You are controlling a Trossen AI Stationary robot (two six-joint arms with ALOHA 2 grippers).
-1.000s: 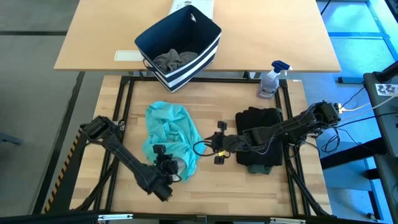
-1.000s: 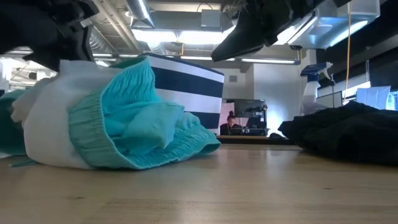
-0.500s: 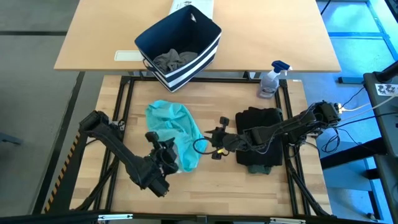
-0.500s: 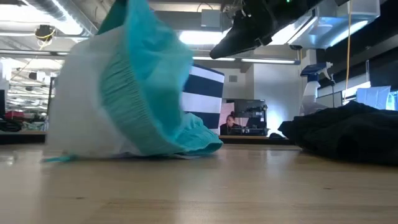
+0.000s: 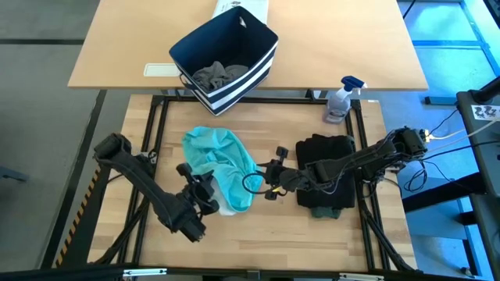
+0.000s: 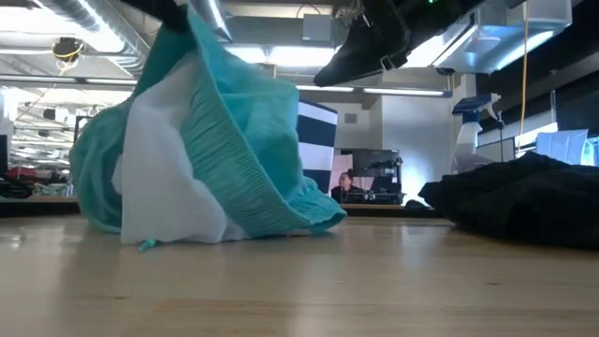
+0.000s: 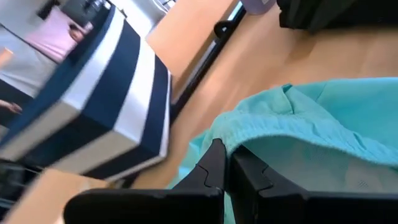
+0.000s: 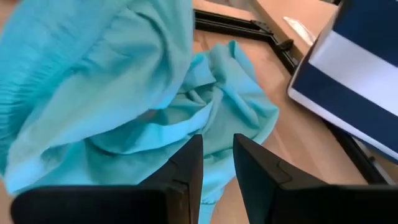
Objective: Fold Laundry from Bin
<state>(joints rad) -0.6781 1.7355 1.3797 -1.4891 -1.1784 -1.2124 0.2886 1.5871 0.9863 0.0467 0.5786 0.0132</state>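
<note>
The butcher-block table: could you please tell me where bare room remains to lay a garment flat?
The front strip of the table, below the teal garment and the black garment, is bare. So is the back strip between the teal garment and the spray bottle. The middle is crowded: both garments, the left gripper and the right gripper.

A clear spray bottle (image 5: 341, 98) with a blue trigger head stands at the far right edge of the light wooden counter (image 5: 258, 226), close to a black metal frame (image 5: 160, 105) that runs around the counter top. Beyond it lies a second, paler counter (image 5: 125, 47); a flat white card (image 5: 162, 69) rests near its front edge and a white printed box (image 5: 251, 9) sits at its far side. In the low view, a person (image 6: 349, 186) sits far back in the room under ceiling strip lights (image 6: 271, 56).
</note>
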